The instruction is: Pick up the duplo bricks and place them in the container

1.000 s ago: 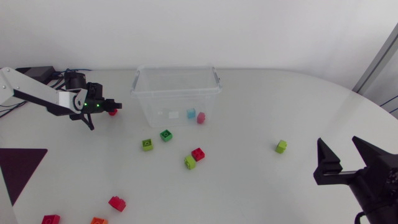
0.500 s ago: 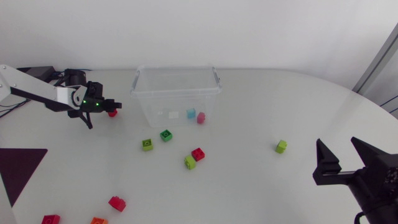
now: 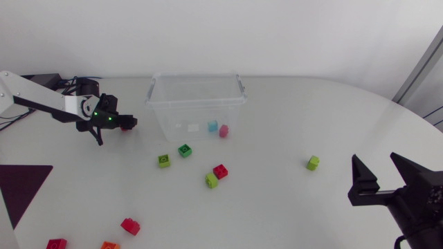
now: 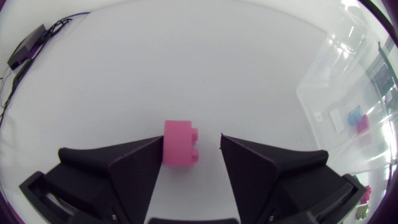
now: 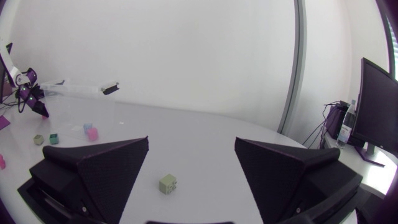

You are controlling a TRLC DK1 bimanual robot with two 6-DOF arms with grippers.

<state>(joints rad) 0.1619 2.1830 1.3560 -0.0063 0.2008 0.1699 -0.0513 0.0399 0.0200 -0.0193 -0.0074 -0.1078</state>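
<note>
Task barely begun: two bricks (image 3: 212,127) lie in the container (image 3: 197,81), several others remain scattered on the desk (image 3: 277,207), the released left pincer (image 4: 192,137) straddles a pink brick (image 4: 179,143) beside the container, and the right pincer (image 5: 192,142) is released, empty.

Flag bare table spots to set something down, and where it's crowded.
Free: the broad patch between the container and the lone lime brick, and from that brick back to the far edge. Crowded: the four-brick cluster just in front of the container, and the red bricks by the front-left edge.
</note>
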